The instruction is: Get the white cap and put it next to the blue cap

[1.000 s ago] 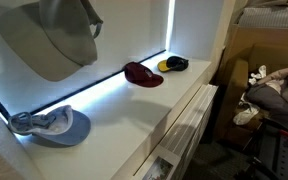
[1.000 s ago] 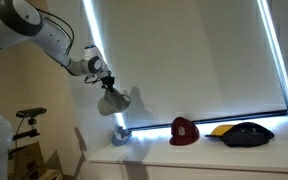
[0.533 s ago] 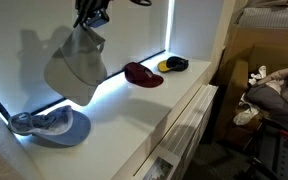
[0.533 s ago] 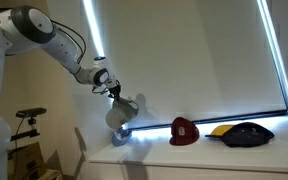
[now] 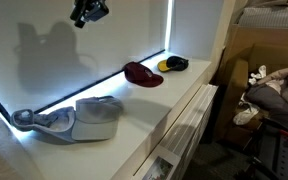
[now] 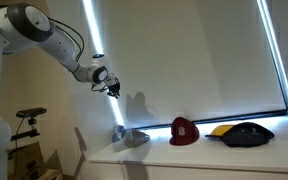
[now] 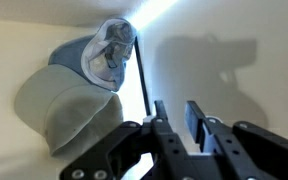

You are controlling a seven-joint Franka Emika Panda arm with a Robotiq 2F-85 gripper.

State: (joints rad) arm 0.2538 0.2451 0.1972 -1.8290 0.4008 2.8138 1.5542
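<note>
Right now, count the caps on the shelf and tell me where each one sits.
4. The white cap lies against the blue cap at one end; the dark red cap sits farther along; a dark cap with yellow lies beyond it. None seems hidden.

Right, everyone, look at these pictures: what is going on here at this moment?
A robot arm is working over a white ledge with several caps on it. The white cap lies on the ledge right against the blue cap, so the placement looks done. The gripper hangs in the air above them, jaws apart, with nothing between them. A dark red cap and a dark cap with a yellow patch sit further along the ledge, away from the arm.
</note>
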